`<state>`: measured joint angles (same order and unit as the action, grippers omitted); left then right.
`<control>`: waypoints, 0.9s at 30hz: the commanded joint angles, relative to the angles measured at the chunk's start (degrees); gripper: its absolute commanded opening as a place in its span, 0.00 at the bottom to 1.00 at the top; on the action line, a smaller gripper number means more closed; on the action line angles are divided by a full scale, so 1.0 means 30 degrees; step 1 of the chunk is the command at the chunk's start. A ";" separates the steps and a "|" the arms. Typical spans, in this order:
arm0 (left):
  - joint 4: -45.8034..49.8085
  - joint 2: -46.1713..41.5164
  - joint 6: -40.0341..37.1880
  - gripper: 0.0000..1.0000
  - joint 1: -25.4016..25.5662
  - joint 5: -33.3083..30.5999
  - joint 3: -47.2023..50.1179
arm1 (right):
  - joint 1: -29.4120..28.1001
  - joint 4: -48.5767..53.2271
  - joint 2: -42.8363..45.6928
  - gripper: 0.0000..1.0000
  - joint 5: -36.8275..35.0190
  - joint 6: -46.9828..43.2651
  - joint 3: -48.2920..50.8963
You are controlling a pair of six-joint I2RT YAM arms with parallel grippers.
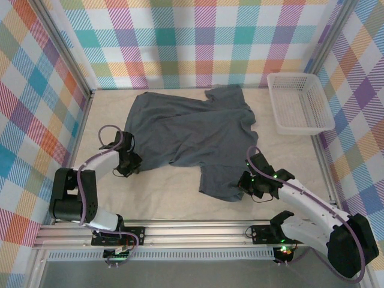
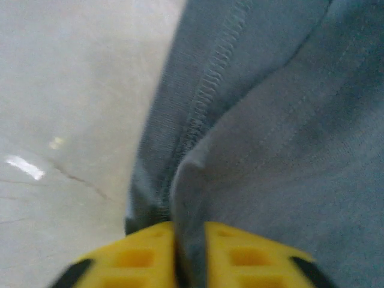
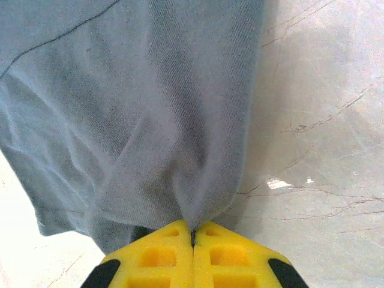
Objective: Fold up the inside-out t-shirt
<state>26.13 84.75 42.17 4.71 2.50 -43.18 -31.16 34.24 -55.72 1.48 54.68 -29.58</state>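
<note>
The inside-out t-shirt (image 1: 192, 132) is dark slate-grey and lies spread and wrinkled across the middle of the table, one flap hanging toward the front. My left gripper (image 1: 133, 161) sits at the shirt's left lower edge, shut on a pinch of the t-shirt (image 2: 264, 120) beside a stitched seam, between its yellow fingers (image 2: 132, 258). My right gripper (image 1: 247, 181) sits at the right side of the front flap, shut on a fold of the t-shirt (image 3: 138, 120), its yellow fingers (image 3: 156, 258) pressed together. I see no white tag.
A white basket (image 1: 299, 102) stands at the back right, against the checkered wall. Bare beige tabletop (image 1: 156, 198) lies in front of the shirt and to its left. Metal frame rails (image 1: 192, 231) run along the near edge.
</note>
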 commanded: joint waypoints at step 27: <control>0.3877 -0.5652 -0.1918 0.51 0.0892 -0.2078 0.1009 | 0.0454 0.4654 0.4604 0.00 -0.4127 0.1618 0.0209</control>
<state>40.66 64.53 39.51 8.05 -6.39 -38.70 -29.98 47.53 -42.15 -10.33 59.53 -29.23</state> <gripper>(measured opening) 0.512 0.050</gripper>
